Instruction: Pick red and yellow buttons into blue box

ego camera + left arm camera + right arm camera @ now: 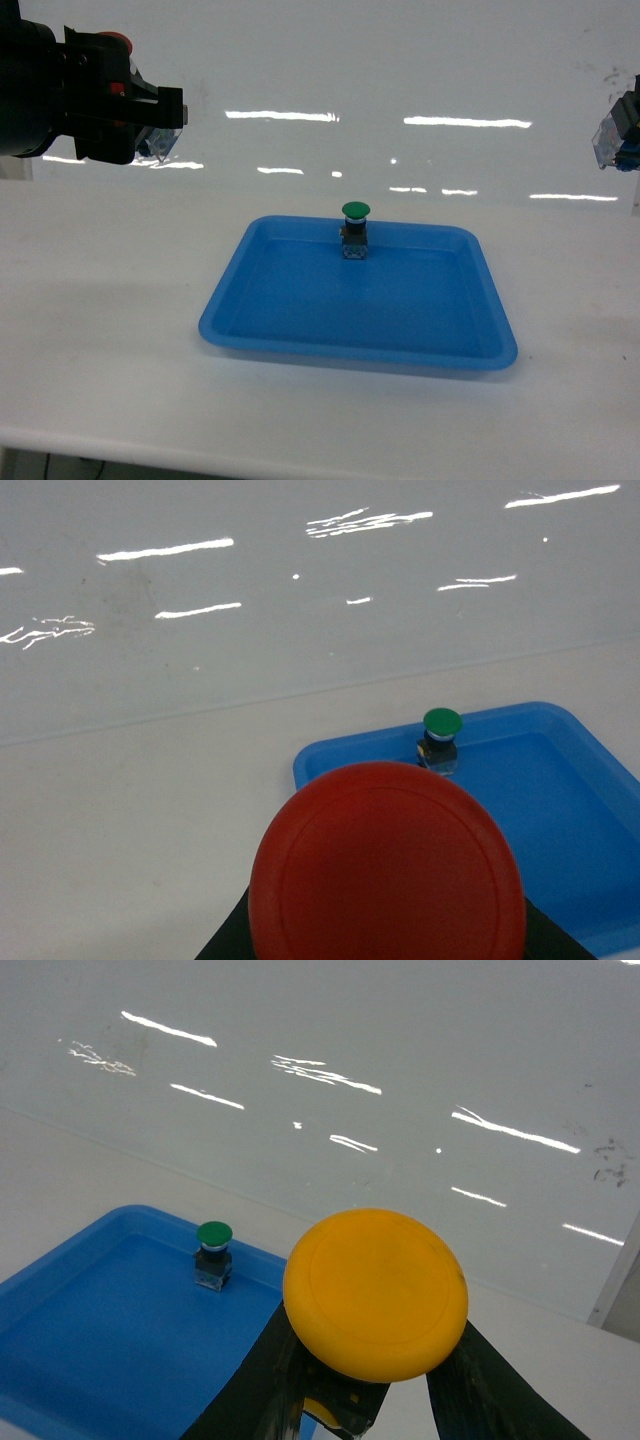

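Surface: you are looking at a white desk [100, 330] backed by a glossy white wall [400, 60] that mirrors strip lights.
Tray: a shallow blue tray [250, 335] lies near the middle of the desk, closer to the wall than to the front edge.
Green button: a green-capped button [354, 230] stands upright inside the tray, just in from its far rim; nothing else sits in the tray.
Left gripper: your left gripper [150, 125] hangs above the desk's far left side, well apart from the tray, clamped on the red button [388, 865], whose cap fills the lower part of the left wrist view.
Right gripper: your right gripper [612, 135] shows only at the right edge of the head view, clear of the tray; its wrist view shows it clamped on the yellow button [375, 1293], black fingers [500, 1390] on either side of the body.
Obstructions: both caps block much of the wrist views; the fingertips themselves are probably hidden under them.
Writing: no label is legible to you on the buttons or tray.
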Controlling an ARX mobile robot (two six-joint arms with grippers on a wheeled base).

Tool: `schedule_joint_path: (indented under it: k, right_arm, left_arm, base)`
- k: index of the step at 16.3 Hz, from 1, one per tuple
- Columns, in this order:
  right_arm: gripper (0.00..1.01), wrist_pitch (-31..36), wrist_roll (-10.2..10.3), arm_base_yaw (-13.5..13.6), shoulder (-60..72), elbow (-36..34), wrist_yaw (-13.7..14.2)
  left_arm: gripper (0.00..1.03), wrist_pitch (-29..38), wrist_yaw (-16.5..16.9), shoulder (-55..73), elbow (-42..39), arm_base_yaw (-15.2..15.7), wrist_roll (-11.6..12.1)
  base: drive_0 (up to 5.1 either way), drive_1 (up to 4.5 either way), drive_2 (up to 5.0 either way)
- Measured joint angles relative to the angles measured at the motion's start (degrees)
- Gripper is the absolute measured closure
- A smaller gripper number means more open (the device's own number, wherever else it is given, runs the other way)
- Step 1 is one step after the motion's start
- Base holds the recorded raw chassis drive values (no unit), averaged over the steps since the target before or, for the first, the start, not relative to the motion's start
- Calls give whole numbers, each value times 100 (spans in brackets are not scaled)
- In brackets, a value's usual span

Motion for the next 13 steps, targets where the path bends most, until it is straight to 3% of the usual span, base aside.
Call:
schedule_joint_path:
  k: [2,13]
  right_arm:
    - [75,-4,2,0,0,0,2]
    - [75,0,2,0,-31,-4,4]
  left_arm:
    - [79,-4,0,0,0,0,0]
    - [79,7,-4,-20,-13,13,0]
  base:
    - [0,0,0]
    - [451,-414,-1]
